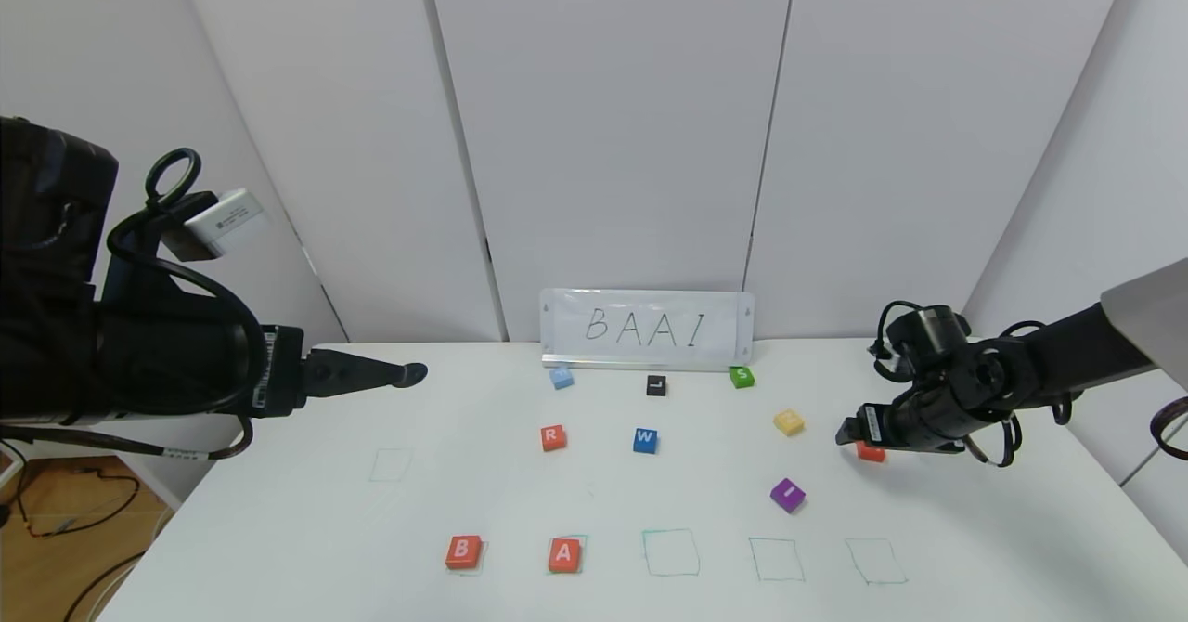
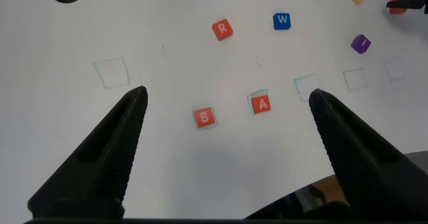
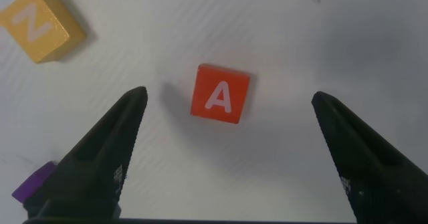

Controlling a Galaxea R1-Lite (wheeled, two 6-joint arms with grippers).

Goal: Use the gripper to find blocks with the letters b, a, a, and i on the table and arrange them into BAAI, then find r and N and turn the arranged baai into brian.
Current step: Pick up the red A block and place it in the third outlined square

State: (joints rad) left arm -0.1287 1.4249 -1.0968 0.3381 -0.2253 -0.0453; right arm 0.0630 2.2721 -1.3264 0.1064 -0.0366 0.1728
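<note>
Right gripper (image 3: 227, 140) hovered over second A block (image 3: 220, 94), jaws wide open, straddling it. Yellow N block (image 3: 41, 23) at ten o'clock. Best descend centred, square to faces. Left gripper (image 2: 227, 110) open, idle.

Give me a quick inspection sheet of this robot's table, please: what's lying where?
Surface: white table with green drawn squares.
Job's things: B block and A block placed in the front row; second A block lies under the right gripper; purple I block loose; R block mid-table; yellow N block near the second A.
Clutter: blue W block, black L block, green S block, light blue block.
Grippers: left gripper open, raised at the left; right gripper open above the second A.
Cables: black loops on both arms.
Surroundings: BAAI sign, white wall panels.
</note>
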